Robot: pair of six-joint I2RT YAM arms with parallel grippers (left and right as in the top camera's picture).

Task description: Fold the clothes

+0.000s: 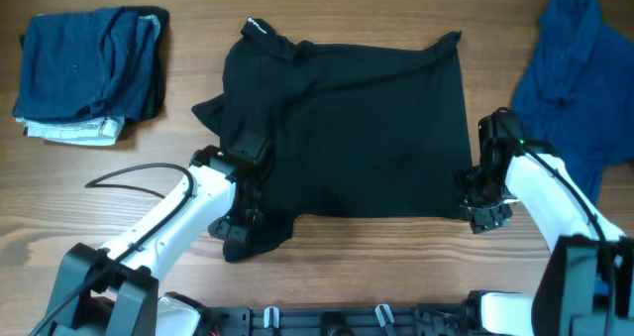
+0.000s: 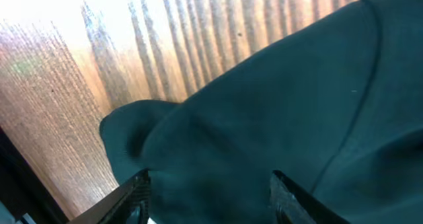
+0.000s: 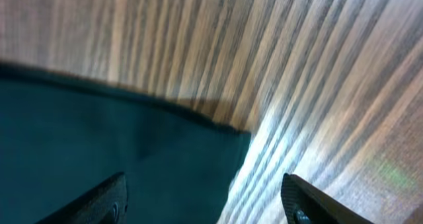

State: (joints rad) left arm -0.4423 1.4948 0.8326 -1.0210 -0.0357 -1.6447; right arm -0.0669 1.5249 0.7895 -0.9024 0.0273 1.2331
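A long black shirt (image 1: 347, 128) lies spread flat across the middle of the table. My left gripper (image 1: 241, 220) is open over its near-left corner; the left wrist view shows dark fabric (image 2: 277, 112) between the spread fingers (image 2: 210, 197). My right gripper (image 1: 482, 209) is open at the shirt's near-right corner; the right wrist view shows the fabric edge (image 3: 132, 151) between the fingers (image 3: 201, 201), with bare wood on the right. A royal-blue garment (image 1: 565, 78) lies crumpled at the far right. A navy pile (image 1: 89, 68) sits at the far left.
A black cable (image 1: 134, 172) curves over the wooden table (image 1: 119, 217) by the left arm. The navy pile rests on some white and black fabric (image 1: 74, 130). The robot base bar (image 1: 347, 318) runs along the near edge.
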